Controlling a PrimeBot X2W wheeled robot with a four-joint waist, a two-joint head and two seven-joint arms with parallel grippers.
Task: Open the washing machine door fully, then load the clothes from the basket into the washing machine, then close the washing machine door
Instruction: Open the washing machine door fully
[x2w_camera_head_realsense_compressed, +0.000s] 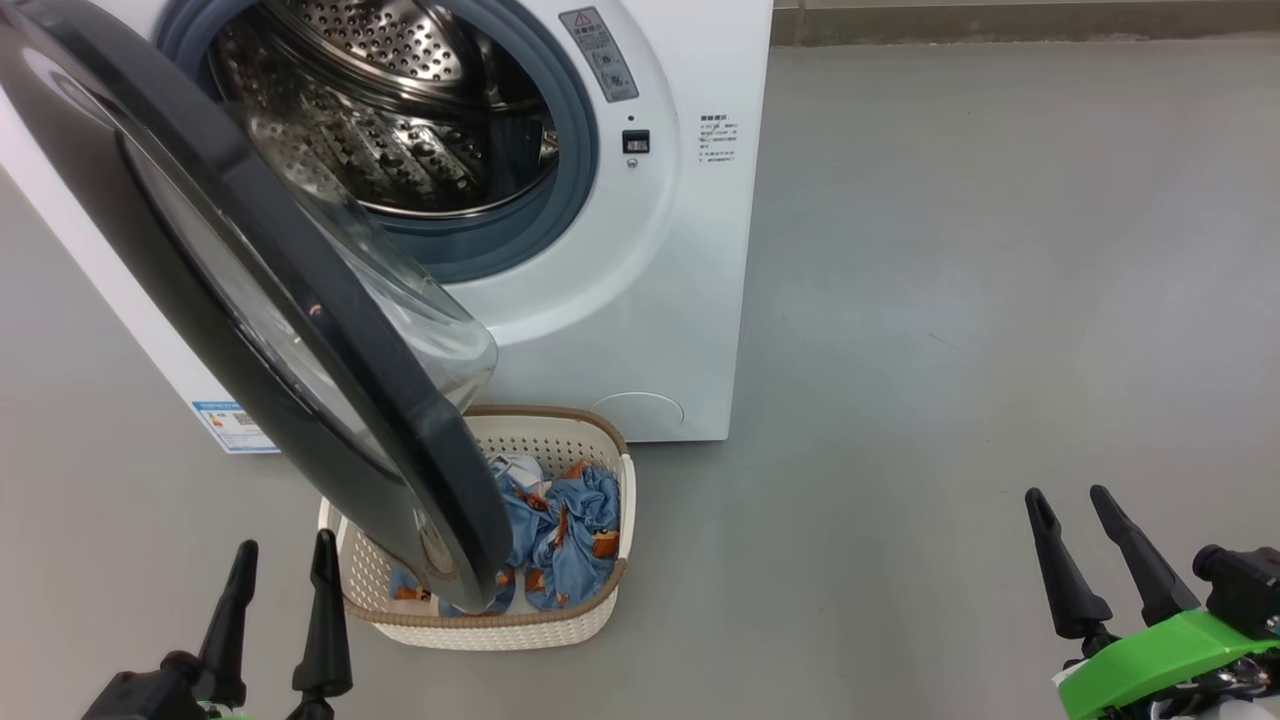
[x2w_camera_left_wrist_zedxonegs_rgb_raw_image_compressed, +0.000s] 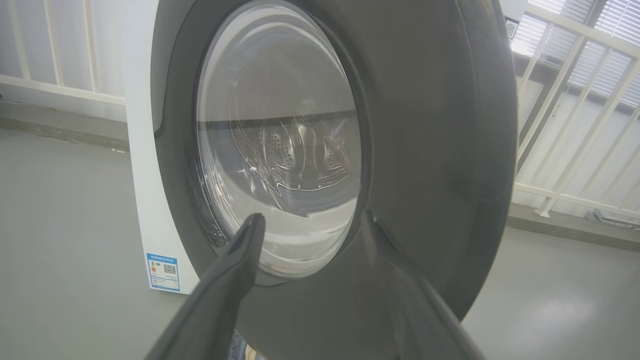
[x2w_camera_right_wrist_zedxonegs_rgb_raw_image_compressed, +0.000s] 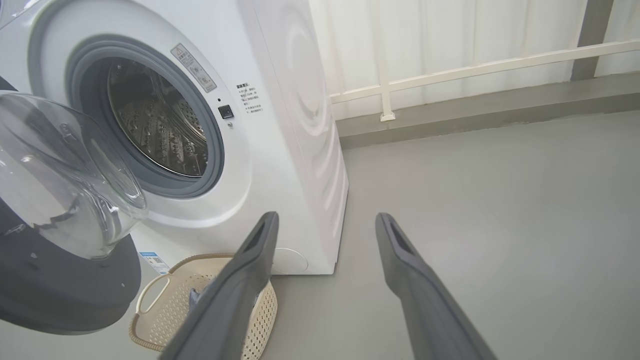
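Smooth grey floor (x2w_camera_head_realsense_compressed: 980, 300) meets a low kerb (x2w_camera_right_wrist_zedxonegs_rgb_raw_image_compressed: 500, 112) beneath white railings (x2w_camera_right_wrist_zedxonegs_rgb_raw_image_compressed: 480, 67) and bright slatted blinds (x2w_camera_left_wrist_zedxonegs_rgb_raw_image_compressed: 614, 22).

Glossy door (x2w_camera_head_realsense_compressed: 300, 330), steel drum (x2w_camera_head_realsense_compressed: 400, 110), perforated plastic basket (x2w_camera_head_realsense_compressed: 560, 440).

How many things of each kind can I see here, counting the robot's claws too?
Washing machine: 1
Basket: 1
Bundle of clothes: 1, lying in the basket; single garments cannot be told apart
Grippers: 2, the left gripper and the right gripper, both open
Total: 5
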